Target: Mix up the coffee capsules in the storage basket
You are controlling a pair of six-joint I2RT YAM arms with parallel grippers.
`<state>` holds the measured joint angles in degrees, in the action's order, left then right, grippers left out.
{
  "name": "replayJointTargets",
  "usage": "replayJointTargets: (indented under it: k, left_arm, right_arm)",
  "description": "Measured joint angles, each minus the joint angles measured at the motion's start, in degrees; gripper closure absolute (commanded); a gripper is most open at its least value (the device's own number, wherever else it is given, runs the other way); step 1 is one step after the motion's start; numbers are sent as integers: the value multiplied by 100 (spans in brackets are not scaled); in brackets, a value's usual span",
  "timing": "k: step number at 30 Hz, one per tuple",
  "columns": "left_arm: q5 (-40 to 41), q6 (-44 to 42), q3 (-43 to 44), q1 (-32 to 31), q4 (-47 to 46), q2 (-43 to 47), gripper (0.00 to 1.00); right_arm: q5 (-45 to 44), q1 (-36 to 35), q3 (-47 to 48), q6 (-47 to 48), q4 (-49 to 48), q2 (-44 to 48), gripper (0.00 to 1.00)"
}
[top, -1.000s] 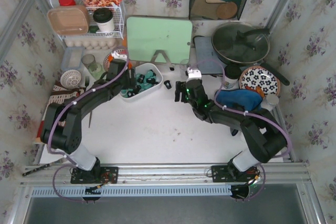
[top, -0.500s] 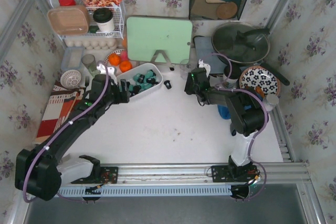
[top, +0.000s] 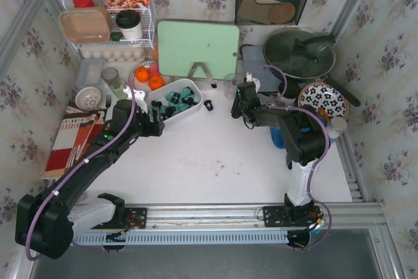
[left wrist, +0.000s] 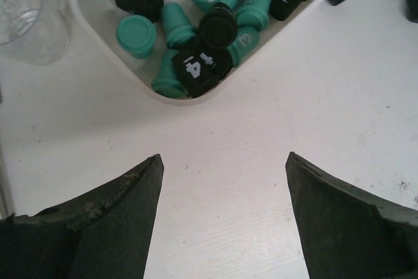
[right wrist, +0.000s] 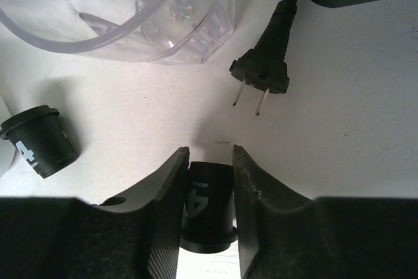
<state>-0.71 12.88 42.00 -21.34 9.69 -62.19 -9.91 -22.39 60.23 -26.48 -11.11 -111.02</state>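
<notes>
The storage basket (top: 175, 100), a shallow white tub (left wrist: 91, 17), holds several teal and black coffee capsules (left wrist: 199, 66) mixed in a heap. My left gripper (top: 155, 124) hovers open just in front of the tub's near corner, with only bare table between its fingers (left wrist: 222, 161). My right gripper (top: 242, 101) is to the right of the tub, beside a clear glass. It is shut (right wrist: 208, 151) on a black capsule marked 4 (right wrist: 208, 207), which stands on the table. A second black capsule (right wrist: 40, 142) lies loose to its left, between tub and gripper (top: 208, 104).
A clear glass (right wrist: 150, 4) and a black power plug (right wrist: 261, 73) lie just beyond the right gripper. Another glass (left wrist: 26, 11) stands left of the tub. Oranges (top: 149, 78), a green cutting board (top: 198, 47), a lidded pan (top: 299, 53) and a floral plate (top: 322, 99) line the back.
My right gripper swung back toward the glass and its jaws closed on the black capsule. The left arm drew back out of the tub to its near corner.
</notes>
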Motion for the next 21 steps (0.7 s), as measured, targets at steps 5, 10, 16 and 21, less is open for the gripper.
replayJointTargets:
  k: [5, 10, 16, 21]
  left_arm:
    - [-466, -149, -247, -22, -363, 79, 14]
    - [-911, -302, -398, -203, -848, 122, 12]
    - [-1248, -1084, -785, -1093, -2114, 46, 7]
    - [-1451, -2326, -1150, -1919, -3344, -538, 4]
  right_arm:
    - [258, 9, -96, -13, 72, 118, 80]
    - [605, -7, -306, 7, 116, 485, 83]
    - [1261, -11, -922, 24, -129, 1388, 83]
    - [1989, -85, -1698, -142, -852, 2194, 83]
